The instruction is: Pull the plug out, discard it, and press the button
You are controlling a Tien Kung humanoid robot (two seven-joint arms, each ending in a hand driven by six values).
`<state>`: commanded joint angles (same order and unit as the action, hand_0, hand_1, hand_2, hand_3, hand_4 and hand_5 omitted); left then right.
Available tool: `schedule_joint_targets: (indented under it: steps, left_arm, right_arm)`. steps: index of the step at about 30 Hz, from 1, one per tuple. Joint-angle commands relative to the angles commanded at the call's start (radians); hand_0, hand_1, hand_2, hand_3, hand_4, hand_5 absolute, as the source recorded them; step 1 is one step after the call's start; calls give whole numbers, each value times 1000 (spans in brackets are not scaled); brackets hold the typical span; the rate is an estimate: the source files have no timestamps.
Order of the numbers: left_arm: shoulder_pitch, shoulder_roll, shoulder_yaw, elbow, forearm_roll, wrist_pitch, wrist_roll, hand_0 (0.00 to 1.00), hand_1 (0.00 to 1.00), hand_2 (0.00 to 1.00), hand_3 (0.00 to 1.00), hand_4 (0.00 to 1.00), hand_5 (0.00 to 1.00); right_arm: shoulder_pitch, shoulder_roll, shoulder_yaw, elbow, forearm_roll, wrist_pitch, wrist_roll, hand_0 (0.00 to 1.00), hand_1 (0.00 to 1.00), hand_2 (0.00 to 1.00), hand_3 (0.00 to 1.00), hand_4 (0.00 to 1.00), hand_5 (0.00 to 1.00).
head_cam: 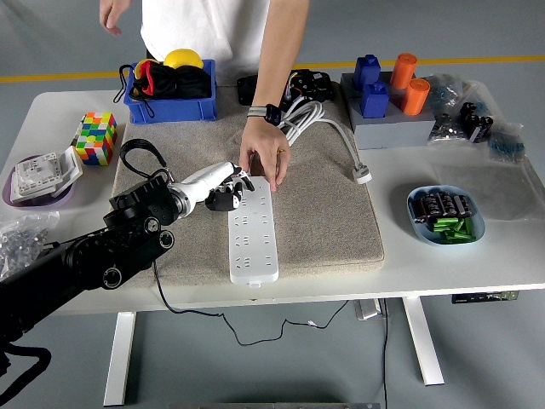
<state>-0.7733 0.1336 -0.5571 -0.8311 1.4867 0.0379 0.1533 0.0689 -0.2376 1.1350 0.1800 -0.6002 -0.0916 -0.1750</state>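
A white power strip (254, 234) lies lengthwise on the grey mat (324, 213). My left hand (232, 186) reaches in from the left to the strip's far end. Its upper fingers (223, 173) stretch out over the strip's top left corner. Its thumb and curled fingers sit against the strip's left edge. A black cable (158, 281) runs down over the table's front edge. A person's hand (265, 156) presses fingers on the strip's far end.
A blue bin (170, 95) and a colour cube (95, 136) stand at the back left. A white cable bundle (319, 119), a grey block with blue and orange pieces (387, 106) and a blue bowl of batteries (444, 215) are at the right. A purple dish (34, 179) lies at the left.
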Motion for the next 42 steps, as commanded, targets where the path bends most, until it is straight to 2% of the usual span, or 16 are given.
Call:
schedule_joint_targets:
  steps: [11, 22, 42]
  left_arm:
    - [-19, -14, 12, 31, 6, 2, 10, 12, 2, 64, 611, 38, 2]
    - [-42, -19, 56, 67, 15, 1, 12, 11, 2, 64, 614, 41, 2]
    - [-54, -21, 97, 78, -5, 1, 9, 11, 2, 63, 611, 45, 2]
  right_arm:
    - [0, -1, -4, 0, 3, 2, -1, 753, 664, 651, 619, 660, 505]
    - [0, -3, 1, 0, 0, 1, -3, 754, 663, 651, 619, 660, 505]
    - [0, 1, 1, 0, 2, 0, -1, 753, 663, 652, 619, 660, 505]
